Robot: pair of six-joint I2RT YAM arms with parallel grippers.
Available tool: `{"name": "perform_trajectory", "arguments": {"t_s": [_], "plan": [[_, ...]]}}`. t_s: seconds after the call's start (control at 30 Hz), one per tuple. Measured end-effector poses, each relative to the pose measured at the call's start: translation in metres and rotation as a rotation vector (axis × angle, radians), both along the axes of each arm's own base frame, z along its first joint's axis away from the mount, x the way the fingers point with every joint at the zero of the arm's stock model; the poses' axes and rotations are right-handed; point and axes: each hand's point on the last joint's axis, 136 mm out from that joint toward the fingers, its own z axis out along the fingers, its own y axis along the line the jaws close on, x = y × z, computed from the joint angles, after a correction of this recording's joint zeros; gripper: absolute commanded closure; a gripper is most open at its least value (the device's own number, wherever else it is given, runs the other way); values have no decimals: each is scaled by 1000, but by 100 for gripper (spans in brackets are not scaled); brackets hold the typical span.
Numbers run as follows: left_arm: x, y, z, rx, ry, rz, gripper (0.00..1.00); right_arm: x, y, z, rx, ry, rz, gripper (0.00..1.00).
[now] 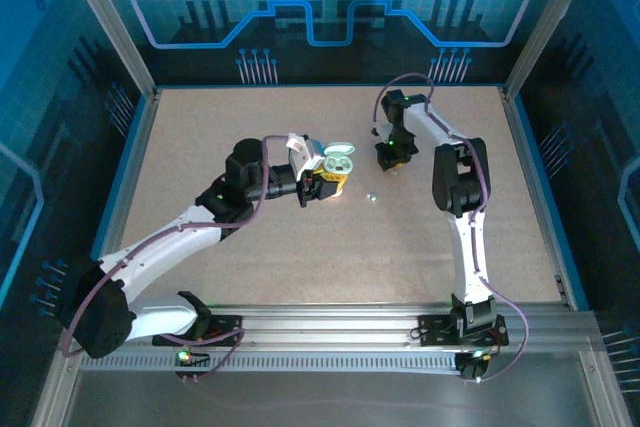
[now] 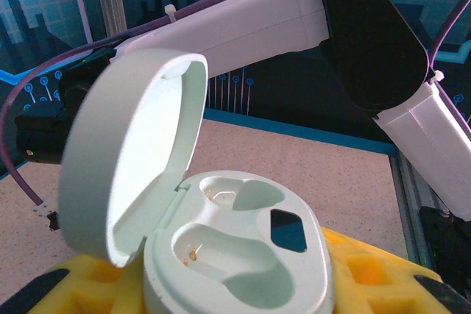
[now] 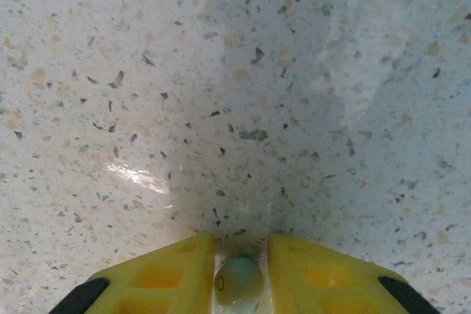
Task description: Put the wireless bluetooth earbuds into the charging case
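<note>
Top external view: the left gripper point(image 1: 325, 184) is clamped on the base of the charging case point(image 1: 338, 159), holding it well above the table point(image 1: 200, 147) with its lid point(image 1: 341, 148) swung open beyond the fingertips. The right gripper point(image 1: 393, 155) points down at the table, well apart from the case and off to the left gripper's right. A loose earbud point(image 1: 370, 198) lies on the table between the two grippers, nearer the case.

Left wrist view: yellow fingers point(image 2: 372, 270) flank the pale green case point(image 2: 243, 270) on both sides, gripping it. The lid point(image 2: 132, 174) stands up to the left. Both moulded wells point(image 2: 221, 248) look empty, with no bud seated.

Right wrist view: the right gripper point(image 3: 241, 251) is part open around a tiny pale earbud point(image 3: 238, 281), not yet pinched in the narrow gap between its two yellow fingers point(image 3: 158, 273), just over the speckled table point(image 3: 235, 71).

Judging by this, the task is at an early stage: the case is open and presented, one bud is between the right gripper's fingers, and nothing is inserted yet. Gripping that bud, carrying it across and seating it in a well remains, then the loose one.
</note>
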Motion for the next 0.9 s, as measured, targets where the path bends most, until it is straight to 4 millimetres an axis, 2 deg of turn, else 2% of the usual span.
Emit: {"name": "perform_trajectory", "arguments": {"t_s": [0.33, 0.67, 0.9], "plan": [[0, 0, 0, -1, 1, 0, 73, -8, -2, -1, -8, 40, -42, 74], [0, 0, 0, -1, 2, 0, 73, -7, 1, -1, 4, 52, -57, 69], [0, 0, 0, -1, 2, 0, 73, -6, 1, -2, 2, 61, -60, 73]]}}
